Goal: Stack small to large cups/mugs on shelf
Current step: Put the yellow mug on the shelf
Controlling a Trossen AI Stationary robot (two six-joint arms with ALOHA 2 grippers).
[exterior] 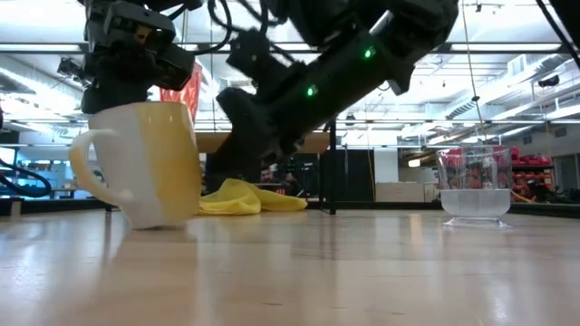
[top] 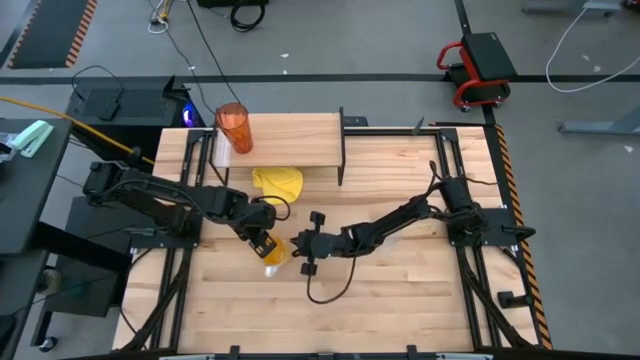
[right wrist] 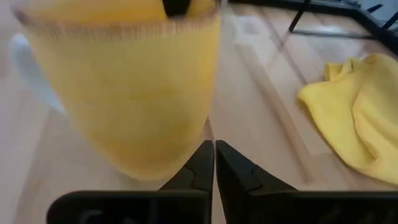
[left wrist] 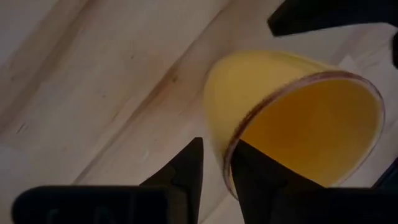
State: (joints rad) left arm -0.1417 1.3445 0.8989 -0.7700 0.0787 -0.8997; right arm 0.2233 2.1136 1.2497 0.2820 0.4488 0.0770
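We see only the tumbler (top: 234, 127) on the shelf (top: 290, 140). Left gripper (top: 262, 242) pinches the mug (top: 275, 254) rim; right gripper (top: 309, 243) nearly closed, empty; clear cup (exterior: 473, 192) untouched on tabletop (top: 400, 300).

A crumpled yellow cloth (top: 279, 182) lay on the big slatted wooden table (top: 400, 300), near its middle. Beyond the table's far edge a red and black cart (top: 478, 68) stood on the grey floor (top: 380, 40), with cables (top: 170, 20) trailing across it. To one side sat a black box (top: 125, 100) on a dark bench.
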